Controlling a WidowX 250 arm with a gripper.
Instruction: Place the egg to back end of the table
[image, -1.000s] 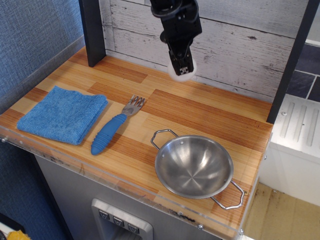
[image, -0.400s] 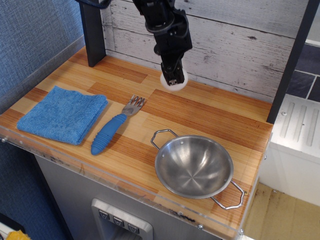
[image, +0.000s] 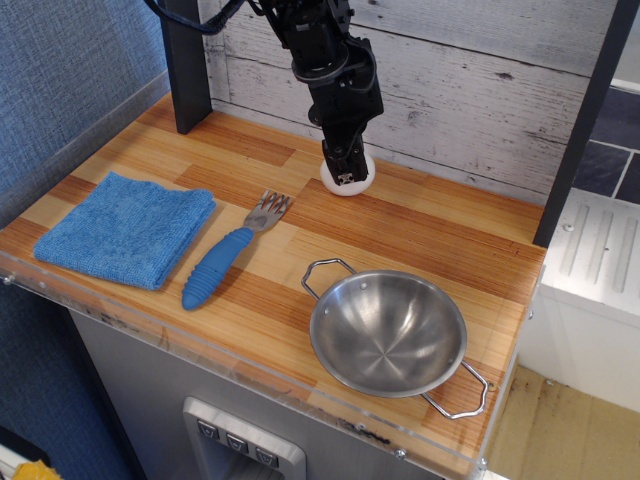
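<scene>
No text, label, brand, number or sign can be read anywhere in this view: the table (image: 400, 235), the plank wall (image: 470, 70) and the blue cloth (image: 125, 228) carry no writing, and the small buttons (image: 237, 442) on the grey panel below the counter are too small to make out

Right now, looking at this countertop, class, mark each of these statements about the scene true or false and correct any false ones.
1. The gripper holds the egg at the table's back, near the plank wall. True.
2. The egg lies in the steel bowl. False: the bowl is empty.
3. The blue-handled fork lies between the blue cloth and the bowl. True.
4. The cloth covers the fork. False: they lie apart.
</scene>
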